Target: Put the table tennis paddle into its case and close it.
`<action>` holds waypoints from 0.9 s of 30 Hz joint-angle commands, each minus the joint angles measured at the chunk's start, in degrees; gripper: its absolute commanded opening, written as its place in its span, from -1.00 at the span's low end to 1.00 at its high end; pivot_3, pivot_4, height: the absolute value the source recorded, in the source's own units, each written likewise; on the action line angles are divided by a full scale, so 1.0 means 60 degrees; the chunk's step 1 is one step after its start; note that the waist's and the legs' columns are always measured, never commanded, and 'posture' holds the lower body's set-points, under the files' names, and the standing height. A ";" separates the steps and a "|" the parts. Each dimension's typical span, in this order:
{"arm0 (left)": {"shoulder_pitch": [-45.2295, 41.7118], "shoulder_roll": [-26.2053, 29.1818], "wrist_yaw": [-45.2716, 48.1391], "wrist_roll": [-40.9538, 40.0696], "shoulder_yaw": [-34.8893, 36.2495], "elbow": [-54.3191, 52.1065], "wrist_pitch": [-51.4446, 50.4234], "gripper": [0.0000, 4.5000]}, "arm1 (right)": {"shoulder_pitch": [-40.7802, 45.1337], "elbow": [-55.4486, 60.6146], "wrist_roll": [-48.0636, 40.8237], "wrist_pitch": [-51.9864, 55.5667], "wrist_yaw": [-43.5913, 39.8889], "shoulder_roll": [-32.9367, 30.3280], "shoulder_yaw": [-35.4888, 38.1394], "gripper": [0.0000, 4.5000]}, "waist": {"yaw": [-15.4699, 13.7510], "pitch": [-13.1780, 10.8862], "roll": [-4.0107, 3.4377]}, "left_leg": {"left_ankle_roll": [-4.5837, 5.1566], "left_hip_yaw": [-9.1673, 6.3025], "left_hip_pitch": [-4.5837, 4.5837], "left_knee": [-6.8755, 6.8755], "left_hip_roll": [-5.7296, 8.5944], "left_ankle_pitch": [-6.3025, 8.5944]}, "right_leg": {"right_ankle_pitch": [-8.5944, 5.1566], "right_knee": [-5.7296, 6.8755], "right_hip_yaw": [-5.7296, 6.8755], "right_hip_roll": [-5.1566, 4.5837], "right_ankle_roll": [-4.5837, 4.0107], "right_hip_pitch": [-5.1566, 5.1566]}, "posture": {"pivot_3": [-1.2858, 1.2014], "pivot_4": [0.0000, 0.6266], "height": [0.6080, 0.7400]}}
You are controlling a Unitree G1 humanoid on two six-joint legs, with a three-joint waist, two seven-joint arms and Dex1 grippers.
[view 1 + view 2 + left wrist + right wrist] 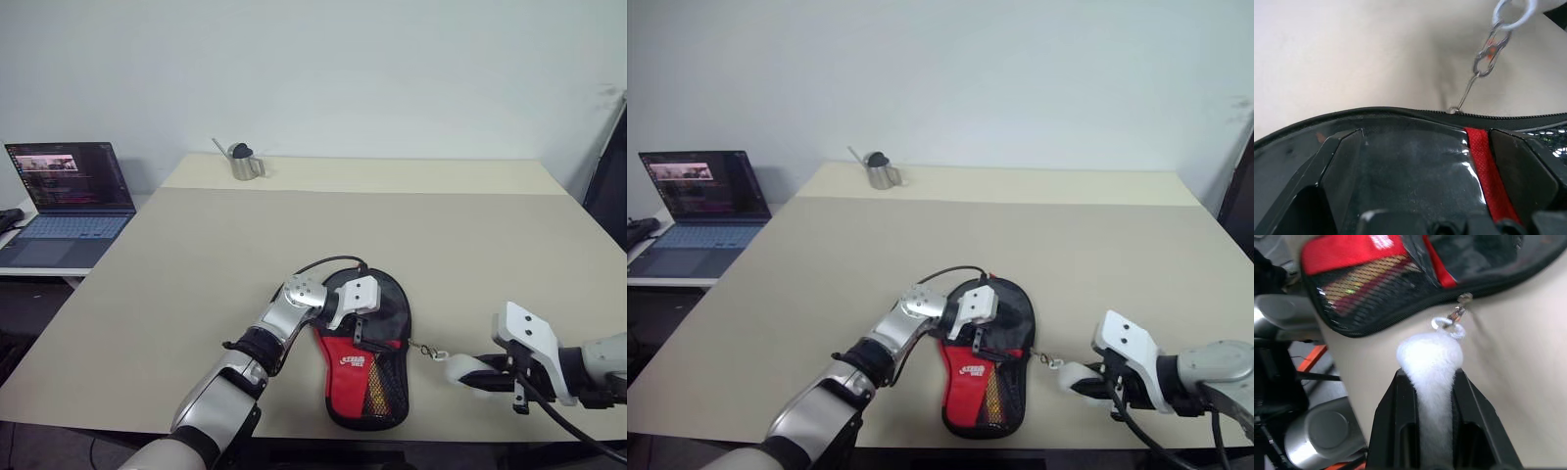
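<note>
The right gripper (1431,382) has its fingers clenched on the white fluffy charm (1431,363), likely to pull the zip. The left gripper (359,318), fingers spread wide, presses the case (367,364) flat on the bench (196,274) to steady it.

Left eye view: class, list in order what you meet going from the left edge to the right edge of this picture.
laptop → small metal watering can → left gripper on the case → metal chain → white fluffy charm → right gripper, shut on the charm.
</note>
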State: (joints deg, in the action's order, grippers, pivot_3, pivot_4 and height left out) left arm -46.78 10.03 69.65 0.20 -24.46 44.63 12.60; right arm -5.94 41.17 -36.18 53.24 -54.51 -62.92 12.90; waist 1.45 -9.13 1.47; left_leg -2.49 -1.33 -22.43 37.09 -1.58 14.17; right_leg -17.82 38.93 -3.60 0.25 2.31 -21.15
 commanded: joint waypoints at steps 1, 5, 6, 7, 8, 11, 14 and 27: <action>0.0303 0.0003 -0.0092 0.0821 -0.0494 0.0674 0.0019 1.00 | -0.0487 0.0740 -0.0521 0.0104 -0.0460 -0.0284 0.0703 -0.86 | -0.0055 0.0003 -0.0001 | 0.0000 0.0000 -0.0003 0.0000 0.0001 0.0000 | 0.0000 -0.0003 0.0001 -0.0002 0.0001 0.0002 | 0.03 -0.52 1.00; 0.0260 -0.0054 -0.0073 0.0855 -0.0462 0.0755 0.0074 1.00 | -0.1397 0.1159 -0.0292 -0.0215 -0.0738 -0.0500 0.0707 -0.87 | -0.0162 0.0005 -0.0003 | -0.0001 0.0001 -0.0011 0.0000 0.0004 0.0001 | -0.0001 -0.0012 0.0004 -0.0006 0.0002 0.0000 | 0.03 -0.52 1.00; 0.0248 -0.0062 -0.0067 0.0861 -0.0451 0.0773 0.0081 1.00 | -0.1603 0.1245 -0.0217 -0.0318 -0.0756 -0.0527 0.0670 -0.87 | -0.0178 0.0005 0.0000 | -0.0001 0.0001 -0.0012 -0.0001 0.0005 0.0001 | -0.0001 -0.0015 0.0005 -0.0006 0.0002 -0.0001 | 0.03 -0.52 1.00; 0.0238 -0.0067 -0.0062 0.0864 -0.0444 0.0791 0.0090 1.00 | -0.1789 0.1334 -0.0144 -0.0431 -0.0768 -0.0551 0.0624 -0.87 | -0.0198 0.0006 -0.0001 | -0.0001 0.0000 -0.0014 -0.0001 0.0004 0.0001 | -0.0001 -0.0018 0.0007 -0.0005 0.0002 -0.0001 | 0.03 -0.52 1.00; 0.0226 -0.0071 -0.0059 0.0867 -0.0441 0.0810 0.0100 1.00 | -0.1983 0.1437 -0.0078 -0.0557 -0.0785 -0.0575 0.0572 -0.87 | -0.0208 0.0006 -0.0002 | -0.0001 -0.0001 -0.0016 -0.0002 0.0003 0.0001 | -0.0002 -0.0021 0.0008 -0.0005 0.0002 -0.0002 | 0.03 -0.52 1.00; 0.0217 -0.0101 -0.0057 0.0866 -0.0460 0.0821 0.0117 1.00 | -0.2639 0.1907 0.0131 -0.0970 -0.0841 -0.0607 0.0345 -0.87 | -0.0224 0.0007 -0.0002 | -0.0001 -0.0003 -0.0018 -0.0004 0.0003 0.0001 | -0.0003 -0.0025 0.0009 -0.0005 0.0003 -0.0003 | 0.03 -0.52 1.00; 0.0190 -0.0123 -0.0059 0.0871 -0.0475 0.0841 0.0128 1.00 | -0.2846 0.2093 0.0214 -0.1228 -0.0824 -0.0612 0.0268 -0.87 | -0.0225 0.0009 0.0001 | -0.0002 0.0000 -0.0019 -0.0002 0.0004 0.0001 | -0.0003 -0.0029 0.0015 -0.0005 0.0004 -0.0001 | 0.03 -0.52 1.00; 0.0049 -0.0405 -0.0257 0.0932 -0.0511 0.1034 0.0208 1.00 | -0.3468 0.2829 0.0259 -0.1577 -0.0562 -0.0425 -0.0633 -0.88 | -0.0227 0.0054 0.0051 | -0.0002 -0.0001 -0.0009 0.0000 0.0004 0.0001 | -0.0003 -0.0030 0.0031 -0.0006 0.0005 0.0010 | 0.03 -0.52 1.00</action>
State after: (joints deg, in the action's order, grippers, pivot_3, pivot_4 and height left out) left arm -47.91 7.51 69.31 1.24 -25.16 47.56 14.34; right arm -26.20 55.16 -33.96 45.20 -56.27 -65.16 9.19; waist 0.08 -8.80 1.78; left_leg -2.50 -1.33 -22.47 37.10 -1.56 14.18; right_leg -17.84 38.75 -3.41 0.22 2.35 -21.07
